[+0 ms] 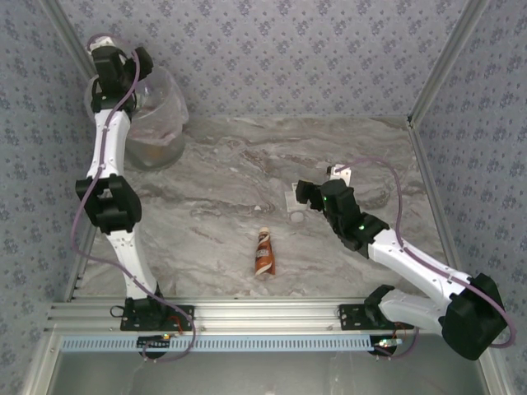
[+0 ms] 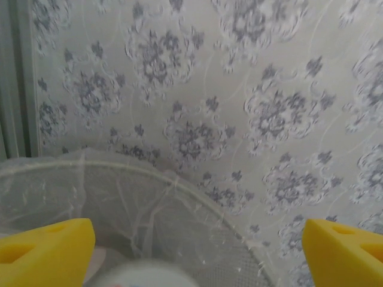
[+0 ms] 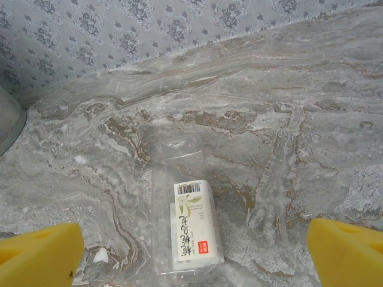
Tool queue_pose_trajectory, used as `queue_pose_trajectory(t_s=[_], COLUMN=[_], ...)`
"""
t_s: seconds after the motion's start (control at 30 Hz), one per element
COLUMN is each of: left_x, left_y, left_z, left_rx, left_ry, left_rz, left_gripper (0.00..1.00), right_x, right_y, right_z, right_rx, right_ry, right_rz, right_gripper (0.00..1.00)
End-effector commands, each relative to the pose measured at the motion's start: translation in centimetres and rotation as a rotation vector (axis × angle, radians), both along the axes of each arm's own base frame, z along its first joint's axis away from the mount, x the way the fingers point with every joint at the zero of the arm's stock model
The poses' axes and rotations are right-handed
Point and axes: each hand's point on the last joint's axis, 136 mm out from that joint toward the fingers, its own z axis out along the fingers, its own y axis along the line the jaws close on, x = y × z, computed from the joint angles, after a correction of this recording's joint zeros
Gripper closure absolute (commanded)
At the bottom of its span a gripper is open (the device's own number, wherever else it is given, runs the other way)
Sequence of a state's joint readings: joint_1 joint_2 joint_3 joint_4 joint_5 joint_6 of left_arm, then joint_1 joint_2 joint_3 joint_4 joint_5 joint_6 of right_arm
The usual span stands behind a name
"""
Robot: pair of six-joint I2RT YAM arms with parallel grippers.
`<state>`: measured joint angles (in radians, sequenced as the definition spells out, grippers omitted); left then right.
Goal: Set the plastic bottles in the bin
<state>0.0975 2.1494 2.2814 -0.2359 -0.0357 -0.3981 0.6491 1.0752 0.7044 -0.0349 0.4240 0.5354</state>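
The bin (image 1: 158,122), a translucent grey basket with a crinkly liner, stands at the far left by the wall. My left gripper (image 1: 138,67) hangs over its rim, and its yellow fingertips (image 2: 48,251) stand far apart, so it is open. A blurred whitish round shape (image 2: 143,276) sits low between them above the liner (image 2: 119,203); I cannot tell what it is. A brown-white bottle (image 1: 263,252) lies mid-table. A clear bottle with a white label (image 3: 190,224) lies flat between the open fingers of my right gripper (image 3: 194,254), untouched. From above, that gripper (image 1: 303,196) is right of centre.
Patterned walls close the table at the back and both sides, with metal posts in the corners. The bin's grey wall (image 3: 8,119) shows at the left edge of the right wrist view. Bare marble surface (image 1: 222,181) lies between the bin and the bottles.
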Motion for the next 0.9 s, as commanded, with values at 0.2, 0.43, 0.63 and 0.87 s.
queue_pose_trajectory(t_s=[0.2,0.43,0.63,0.87], left_x=[-0.4,0.7,0.2,-1.7], left_y=[-1.6,-2.3,-3.6,-6.0], left_z=[1.3,-0.4,0.3,1.5], left_rx=[0.025,-0.04,-0.105,-0.131], left_ry=[0.052,0.104,0.102,0.129], left_rz=[-0.078,-0.107,-0.17,-0.256], left_gripper=[0.09,0.12,0.08,0.01], right_x=[0.1,0.2,0.0,0.0], right_y=[-0.7,-0.5,-0.8,-0.8], right_z=[0.1,0.0,-0.5,-1.2], right_rx=[-0.001,-0.007,-0.014,-0.024], right_ry=[-0.005,0.002,0.015,0.033], right_rz=[-0.034,-0.026,-0.033,-0.034], right_gripper=[0.02,0.02,0.02,0.01])
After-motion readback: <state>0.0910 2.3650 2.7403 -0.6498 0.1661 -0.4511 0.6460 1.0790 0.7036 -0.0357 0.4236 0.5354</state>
